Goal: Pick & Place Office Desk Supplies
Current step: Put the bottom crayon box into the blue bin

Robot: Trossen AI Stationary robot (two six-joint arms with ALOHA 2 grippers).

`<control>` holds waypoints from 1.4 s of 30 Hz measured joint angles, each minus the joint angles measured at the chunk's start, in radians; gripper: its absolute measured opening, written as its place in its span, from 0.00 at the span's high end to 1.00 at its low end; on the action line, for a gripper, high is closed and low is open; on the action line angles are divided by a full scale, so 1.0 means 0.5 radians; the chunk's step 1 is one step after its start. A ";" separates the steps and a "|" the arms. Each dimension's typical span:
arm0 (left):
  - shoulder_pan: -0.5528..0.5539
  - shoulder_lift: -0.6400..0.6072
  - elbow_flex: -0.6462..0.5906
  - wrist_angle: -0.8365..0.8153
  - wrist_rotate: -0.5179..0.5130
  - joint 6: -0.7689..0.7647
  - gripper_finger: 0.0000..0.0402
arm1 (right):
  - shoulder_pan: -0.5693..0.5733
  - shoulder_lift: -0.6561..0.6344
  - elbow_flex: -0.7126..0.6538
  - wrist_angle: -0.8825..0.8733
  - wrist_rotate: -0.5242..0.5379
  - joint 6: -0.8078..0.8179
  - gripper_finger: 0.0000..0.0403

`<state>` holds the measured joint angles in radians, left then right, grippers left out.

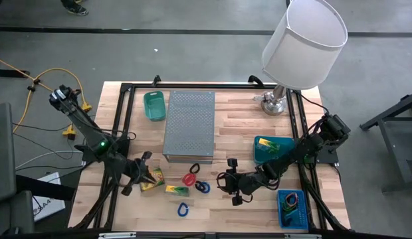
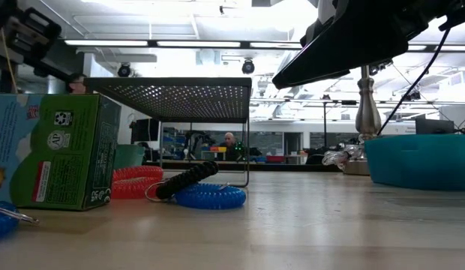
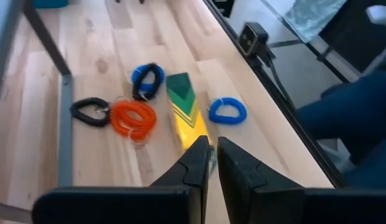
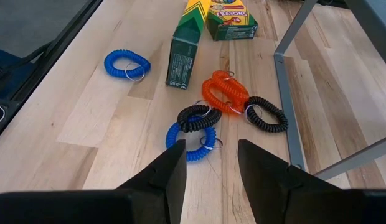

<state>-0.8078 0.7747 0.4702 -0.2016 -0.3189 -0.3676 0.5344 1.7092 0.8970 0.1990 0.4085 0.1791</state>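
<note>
The left gripper (image 1: 147,174) was at the near left of the table (image 1: 246,126), its fingers almost together, held empty above a crayon box (image 1: 153,179). A second crayon box (image 1: 177,190) lay just right. Next came the red coil (image 1: 189,179), black coil (image 1: 195,169) and blue coils (image 1: 203,187). The right gripper (image 1: 231,180), fingers apart, hovered beside them, holding nothing.
</note>
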 joint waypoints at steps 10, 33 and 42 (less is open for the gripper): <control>0.138 -0.004 0.000 0.139 0.019 -0.046 0.93 | 0.001 0.000 0.000 0.000 0.000 0.001 0.67; 0.365 0.047 0.063 0.067 0.171 -0.092 0.85 | 0.000 0.000 0.000 0.001 0.000 0.000 0.67; 0.365 0.360 0.498 -0.457 0.177 -0.090 0.59 | 0.001 0.000 0.000 0.001 0.000 0.000 0.67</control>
<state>-0.6254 0.9548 0.7192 -0.4301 -0.2303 -0.4126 0.5346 1.7092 0.8970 0.1993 0.4084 0.1791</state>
